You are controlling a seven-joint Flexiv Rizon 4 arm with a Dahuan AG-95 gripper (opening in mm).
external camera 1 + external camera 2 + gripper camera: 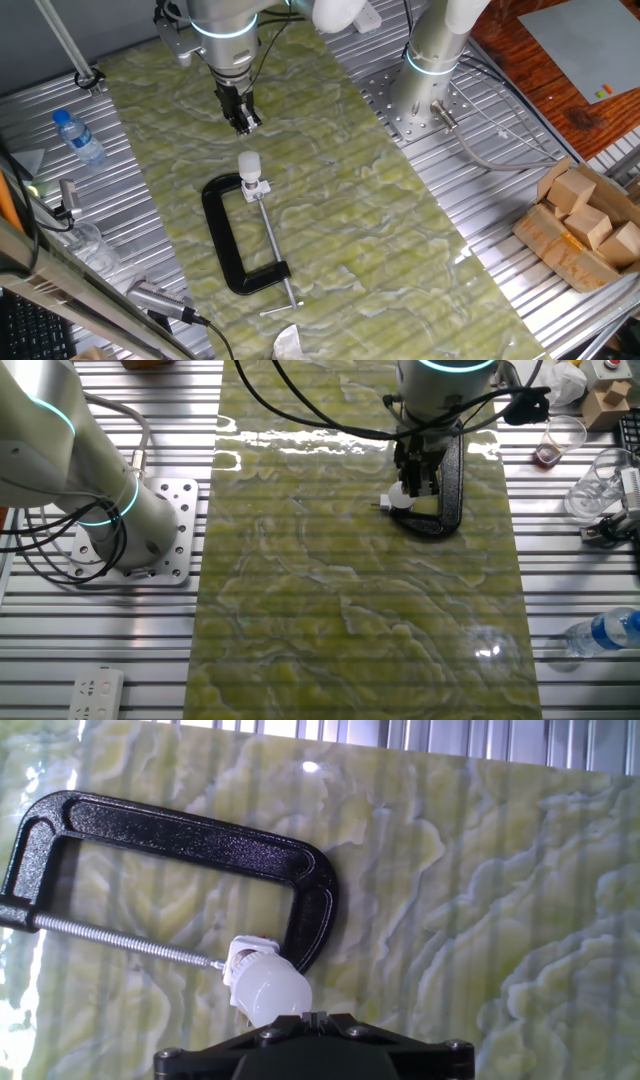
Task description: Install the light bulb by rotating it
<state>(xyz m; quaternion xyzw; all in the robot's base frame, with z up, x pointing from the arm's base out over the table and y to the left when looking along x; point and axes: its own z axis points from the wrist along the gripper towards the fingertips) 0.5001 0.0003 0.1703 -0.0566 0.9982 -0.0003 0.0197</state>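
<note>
From one fixed view, the black two-finger gripper (242, 122) hangs above the small white rounded light bulb (249, 164), which stands in a white blocky socket (255, 185) held by the black C-clamp (232, 240); it grips nothing, and its fingers are nearly shut. From the other fixed view, the fingers hide only a small part of the bulb. The hand view shows the bulb just below. Judging by this, the approach is underway; next comes opening, descending, closing and twisting.

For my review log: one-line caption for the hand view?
Gripper just above the white light bulb seated in its socket, held by a black C-clamp.
</note>
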